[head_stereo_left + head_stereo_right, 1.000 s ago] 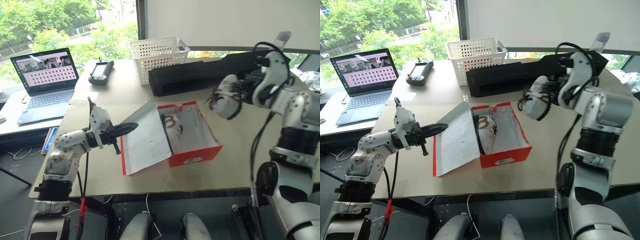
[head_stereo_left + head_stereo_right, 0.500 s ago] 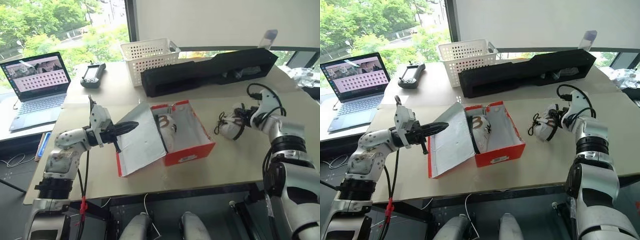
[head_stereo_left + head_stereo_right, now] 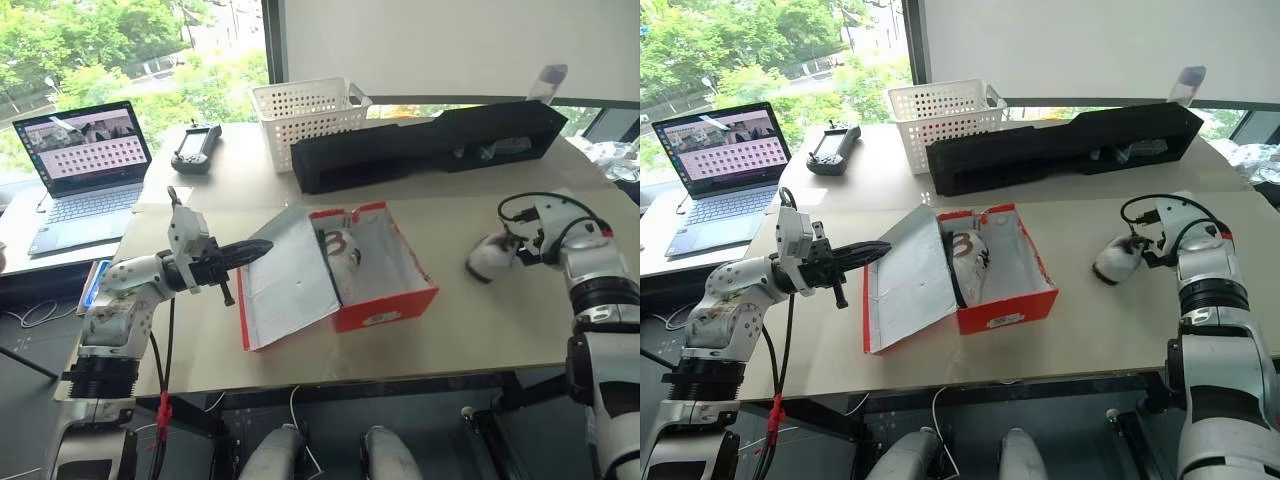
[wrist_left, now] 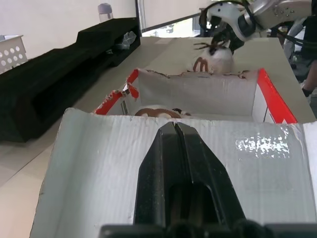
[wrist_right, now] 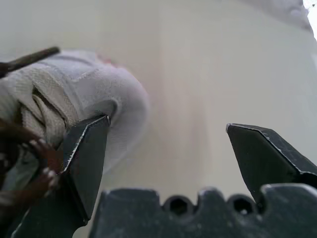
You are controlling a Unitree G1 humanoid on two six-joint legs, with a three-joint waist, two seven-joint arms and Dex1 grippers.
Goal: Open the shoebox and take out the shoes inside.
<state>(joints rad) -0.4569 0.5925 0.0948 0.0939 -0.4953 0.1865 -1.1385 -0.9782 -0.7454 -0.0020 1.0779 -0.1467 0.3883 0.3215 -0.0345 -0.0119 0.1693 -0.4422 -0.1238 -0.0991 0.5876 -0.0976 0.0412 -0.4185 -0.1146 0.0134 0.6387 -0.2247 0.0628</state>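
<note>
The red shoebox (image 3: 385,290) stands open in the middle of the table, its lid (image 3: 290,290) flipped over to the left with the white-grey inside up. One whitish shoe (image 3: 340,250) with a brown curved marking sits at the box's left end. The other shoe (image 3: 490,258) lies on the table to the right of the box. My right gripper (image 5: 166,148) is open just beside this shoe (image 5: 74,99), which is against one finger (image 5: 89,158). My left gripper (image 3: 262,247) is shut, its tips at the lid's upper edge (image 4: 174,126).
A long black box (image 3: 430,140) and a white perforated basket (image 3: 310,110) stand behind the shoebox. An open laptop (image 3: 85,160) and a black controller (image 3: 195,145) sit at the far left. Bare tabletop (image 3: 500,320) lies in front of the loose shoe.
My right arm came down and out to the right with the shoe, set it on the table and opened its fingers. The left gripper stayed at the lid. The camera shifted slightly.
</note>
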